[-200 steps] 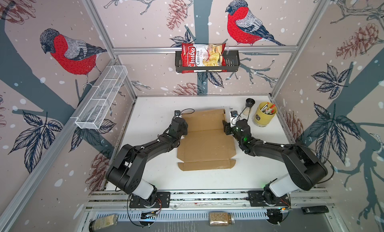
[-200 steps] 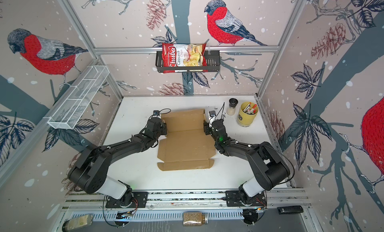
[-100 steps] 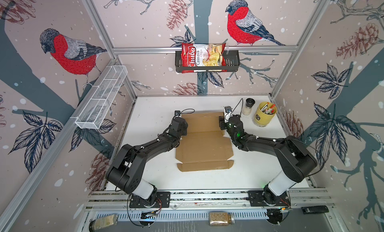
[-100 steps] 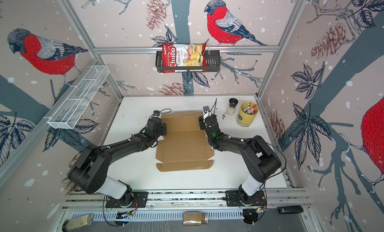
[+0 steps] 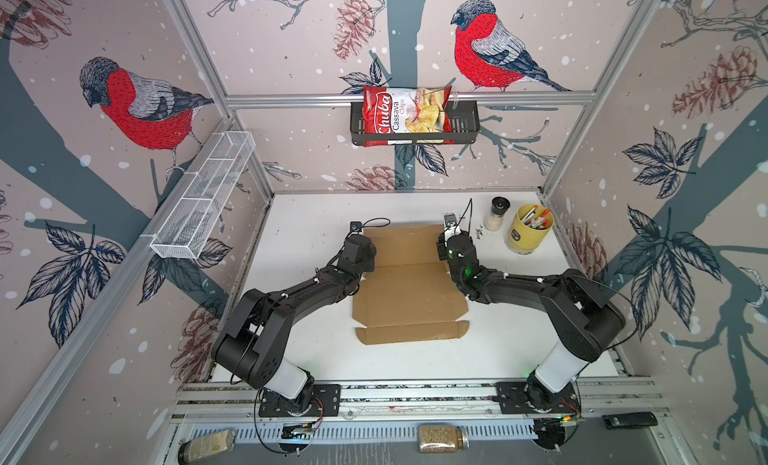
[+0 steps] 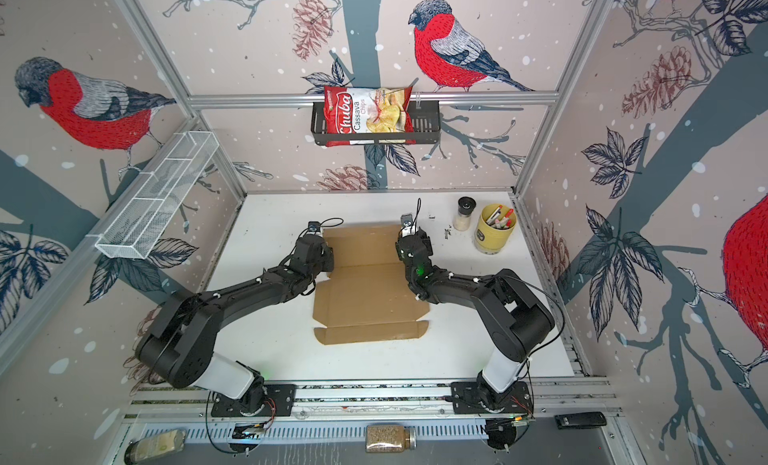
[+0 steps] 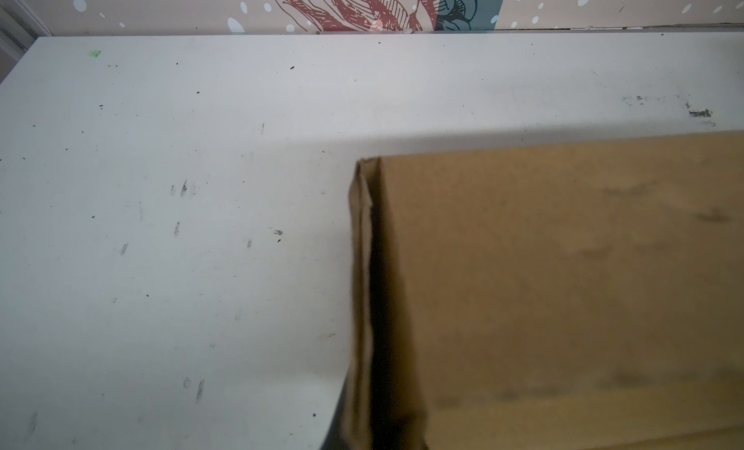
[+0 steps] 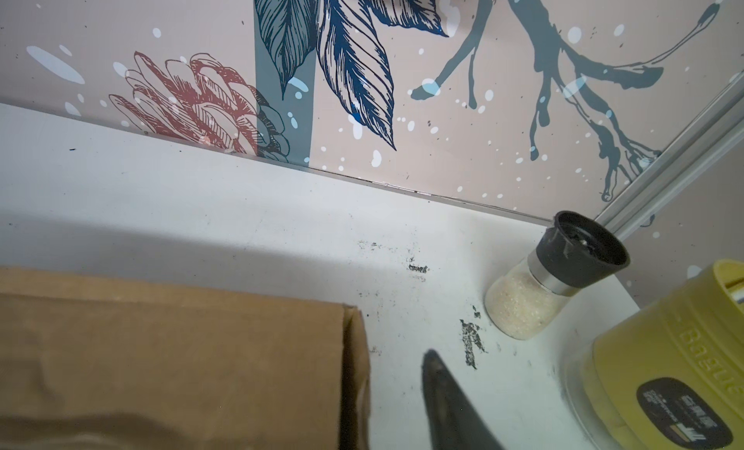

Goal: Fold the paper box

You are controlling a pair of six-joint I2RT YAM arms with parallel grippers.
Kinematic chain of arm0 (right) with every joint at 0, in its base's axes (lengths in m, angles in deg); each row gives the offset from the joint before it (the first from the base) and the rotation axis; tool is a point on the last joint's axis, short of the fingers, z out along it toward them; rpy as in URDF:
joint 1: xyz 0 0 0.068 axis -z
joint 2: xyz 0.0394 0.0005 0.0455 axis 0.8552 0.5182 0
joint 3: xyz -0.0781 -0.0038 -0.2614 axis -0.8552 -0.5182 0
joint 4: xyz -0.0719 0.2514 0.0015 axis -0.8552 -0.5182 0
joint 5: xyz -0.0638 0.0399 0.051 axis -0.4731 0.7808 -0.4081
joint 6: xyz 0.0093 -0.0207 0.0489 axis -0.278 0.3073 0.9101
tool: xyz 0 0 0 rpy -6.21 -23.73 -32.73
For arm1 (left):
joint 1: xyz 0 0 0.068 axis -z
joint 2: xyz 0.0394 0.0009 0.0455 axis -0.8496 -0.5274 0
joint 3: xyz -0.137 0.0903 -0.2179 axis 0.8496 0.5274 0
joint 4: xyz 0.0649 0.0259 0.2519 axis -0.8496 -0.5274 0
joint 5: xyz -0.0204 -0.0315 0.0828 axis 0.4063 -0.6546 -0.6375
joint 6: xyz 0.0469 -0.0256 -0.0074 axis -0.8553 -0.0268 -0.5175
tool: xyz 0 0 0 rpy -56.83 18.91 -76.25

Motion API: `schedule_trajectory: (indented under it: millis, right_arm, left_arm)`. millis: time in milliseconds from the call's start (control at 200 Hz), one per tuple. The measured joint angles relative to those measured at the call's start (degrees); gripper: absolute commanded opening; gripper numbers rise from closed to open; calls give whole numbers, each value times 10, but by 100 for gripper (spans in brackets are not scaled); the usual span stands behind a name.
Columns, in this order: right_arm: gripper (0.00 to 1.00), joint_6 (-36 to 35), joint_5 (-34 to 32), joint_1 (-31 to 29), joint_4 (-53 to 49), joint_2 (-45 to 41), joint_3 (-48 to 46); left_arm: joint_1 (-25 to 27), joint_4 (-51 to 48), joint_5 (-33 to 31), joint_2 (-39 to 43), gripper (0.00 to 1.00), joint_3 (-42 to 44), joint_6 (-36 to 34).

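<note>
- Bird-and-pinecone wallpaper closes in a white, scuffed table (image 5: 316, 234). In both top views the box (image 5: 409, 292) lies mid-table as a mostly flat die-cut sheet of plain brown corrugated card. It has a rear panel, a wider middle panel and a narrow front strip with notched corners, parted by creases.
- In those views the left claw (image 5: 360, 249) sits at the rear panel's left edge and the right claw (image 5: 453, 244) at its right edge. How their jaws stand cannot be read from above. A shaker (image 5: 496, 213) and a yellow cup (image 5: 530, 230) of pens stand near the right claw, apart from the box.
- Left wrist: the left flap (image 7: 362, 267) stands upright, a thin doubled wall with a raw edge, running towards the jaws. The fingers are hidden. The left claw is together and, by my reading, pinched on that flap.
- Right wrist: the right flap (image 8: 356, 367) is raised too. One dark finger (image 8: 447, 399) lies outside it with bare table between them. Its partner is hidden by card, so the right claw reads as apart and gripping nothing.
- Step in hand, as I judge it, is raising the rear panel's side walls, so the folding is at an early stage. Next, the right claw needs to close on its flap or push it square. The card looks stiff but springy, so a freed flap would likely sag back.
</note>
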State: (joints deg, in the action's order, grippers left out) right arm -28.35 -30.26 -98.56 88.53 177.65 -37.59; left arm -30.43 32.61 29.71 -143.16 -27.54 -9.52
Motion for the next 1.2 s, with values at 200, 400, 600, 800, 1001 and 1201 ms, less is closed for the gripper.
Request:
schedule_trajectory:
  millis: [200,400,600,800,1001,1201]
  right_arm:
    - [77,16,140,10,-72,-75,0]
    - [80,78,352,75,-129,-176,-10]
    - [83,142,490,152,-160,-202,12]
    - [81,154,557,166,-261,-94,134]
    - [80,154,611,165,-382,-16,179]
    - [76,153,632,166,-420,28,171]
  left_arm:
    - [-7,-60,8,-9,0,-56,-15]
    - [-41,-196,93,-78,0,-185,-59]
    - [-44,-344,166,-148,0,-291,-111]
    - [-37,-461,169,-215,0,-398,-145]
    - [-19,-556,148,-266,2,-485,-153]
    - [2,-613,130,-335,8,-570,-164]
